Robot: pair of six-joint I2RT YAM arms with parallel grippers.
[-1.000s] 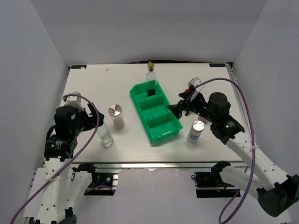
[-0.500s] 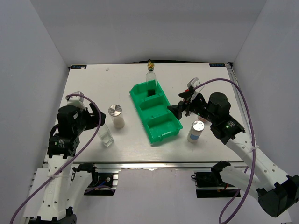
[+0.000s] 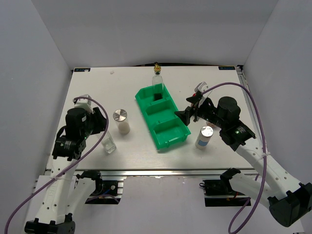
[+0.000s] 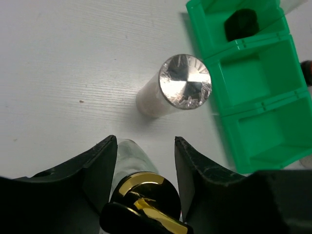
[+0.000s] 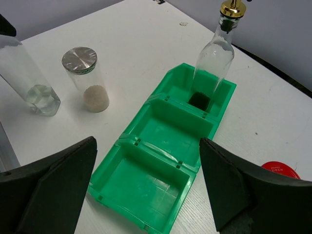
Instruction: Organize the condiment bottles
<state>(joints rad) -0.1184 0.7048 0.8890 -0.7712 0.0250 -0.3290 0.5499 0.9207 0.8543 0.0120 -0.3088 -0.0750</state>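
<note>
Top external view: nothing on the table [image 3: 97, 87] is seen to have been shifted in the last second. The green tray [image 3: 171, 128] is found where it was, with the far gold-capped bottle [image 3: 157, 80] stood in the compartment farthest from the right end effector [image 3: 187, 112]. That end effector is held above the tray's near end, its fingers spread wide and nothing gripped.

Only the left arm has been moved. It has been swung forward, so that the left end effector [image 4: 145, 140] is now brought over the near gold-capped bottle [image 3: 109, 145]. In the left wrist view the gold cap is seen directly beneath the end effector, with the spread fingers set on either side of the glass. They are not closed, and contact cannot be confirmed.

The approach is therefore judged complete and a grasp to be the step in hand, after which the bottle could be carried to the tray. A silver-lidded shaker [image 4: 175, 90] is stood just ahead of the left end effector and should be avoided. A second shaker [image 3: 204, 136] is left just behind the right end effector, and the red-lidded jar [image 5: 280, 170] is glimpsed to its right.
</note>
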